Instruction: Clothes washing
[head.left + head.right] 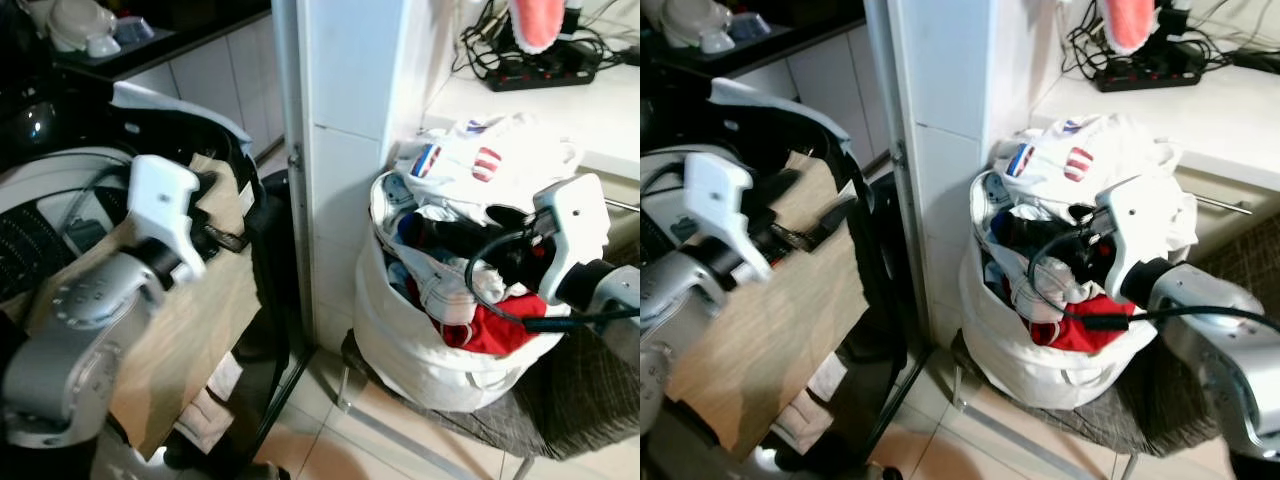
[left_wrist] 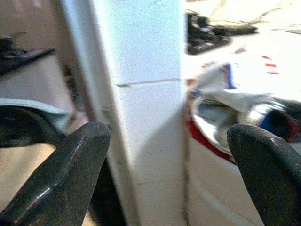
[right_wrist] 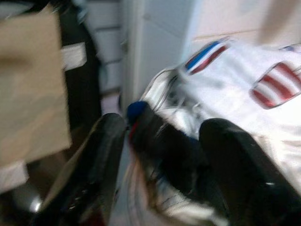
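A white laundry basket [image 1: 400, 350] stands on a grey woven seat [image 1: 570, 400], heaped with clothes. On top lies a white garment with red and blue striped patches [image 1: 470, 160]; a red garment [image 1: 490, 330] sits at the near rim. My right gripper [image 1: 500, 262] is at the top of the heap. In the blurred right wrist view its fingers [image 3: 101, 155] stand apart on either side of a dark garment [image 3: 164, 146]. My left gripper [image 1: 222, 212] is raised in front of the washing machine [image 1: 40, 200], open with nothing between its fingers [image 2: 70, 174].
A white tiled pillar [image 1: 345, 150] separates the machine from the basket. A tan panel [image 1: 190, 330] and a black frame lean under my left arm. Behind the basket, a white counter [image 1: 590, 110] carries a power strip [image 1: 540, 70] and cables.
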Motion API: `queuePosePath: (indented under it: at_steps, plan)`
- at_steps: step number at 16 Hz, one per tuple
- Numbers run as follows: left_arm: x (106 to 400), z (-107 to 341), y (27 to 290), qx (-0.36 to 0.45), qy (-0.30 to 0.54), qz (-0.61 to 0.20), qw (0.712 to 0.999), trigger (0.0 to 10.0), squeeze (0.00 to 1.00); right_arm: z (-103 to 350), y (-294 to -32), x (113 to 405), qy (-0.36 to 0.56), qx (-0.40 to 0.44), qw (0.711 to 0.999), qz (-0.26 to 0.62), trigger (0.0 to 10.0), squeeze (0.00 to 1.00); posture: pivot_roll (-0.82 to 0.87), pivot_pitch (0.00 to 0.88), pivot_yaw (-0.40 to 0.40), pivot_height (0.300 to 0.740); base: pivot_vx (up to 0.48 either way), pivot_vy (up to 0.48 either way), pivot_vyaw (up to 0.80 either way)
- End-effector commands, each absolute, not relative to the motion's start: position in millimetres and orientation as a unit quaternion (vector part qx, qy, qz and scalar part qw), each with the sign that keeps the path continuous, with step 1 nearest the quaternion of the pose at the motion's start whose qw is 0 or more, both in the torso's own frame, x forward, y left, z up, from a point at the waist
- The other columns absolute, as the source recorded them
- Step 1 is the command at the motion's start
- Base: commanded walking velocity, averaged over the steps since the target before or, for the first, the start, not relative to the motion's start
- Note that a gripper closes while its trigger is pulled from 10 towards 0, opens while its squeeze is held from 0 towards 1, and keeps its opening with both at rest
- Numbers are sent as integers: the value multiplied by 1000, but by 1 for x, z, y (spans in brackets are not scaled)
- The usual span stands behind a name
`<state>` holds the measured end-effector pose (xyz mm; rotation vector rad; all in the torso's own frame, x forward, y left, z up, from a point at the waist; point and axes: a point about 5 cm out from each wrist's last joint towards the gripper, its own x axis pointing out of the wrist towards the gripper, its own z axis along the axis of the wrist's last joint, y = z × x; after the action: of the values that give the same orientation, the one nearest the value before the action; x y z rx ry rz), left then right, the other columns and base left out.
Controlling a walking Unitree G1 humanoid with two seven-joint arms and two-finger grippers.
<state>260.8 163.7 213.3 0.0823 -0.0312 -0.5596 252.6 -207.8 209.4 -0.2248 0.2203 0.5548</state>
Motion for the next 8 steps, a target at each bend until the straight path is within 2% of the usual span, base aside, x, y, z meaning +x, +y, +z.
queuePosePath:
  at_steps: [1,3,4,8]
  plan:
    - [260,204,160,28,10,-300,953,10000,0,208,-214,256,128,-123,941,287,10000,1000,-44,0,71,740,0,0,0]
    - [256,198,150,54,39,-328,942,10000,0,216,-237,262,167,-190,908,335,10000,1000,-40,0,60,740,0,0,0]
    - [252,198,148,39,46,-352,934,10000,0,220,-246,266,182,-207,898,344,10000,1000,-43,0,61,740,0,0,0]
    - [249,193,147,42,72,-368,926,10000,0,220,-263,291,188,-258,881,350,10000,1000,-41,0,62,740,0,0,0]
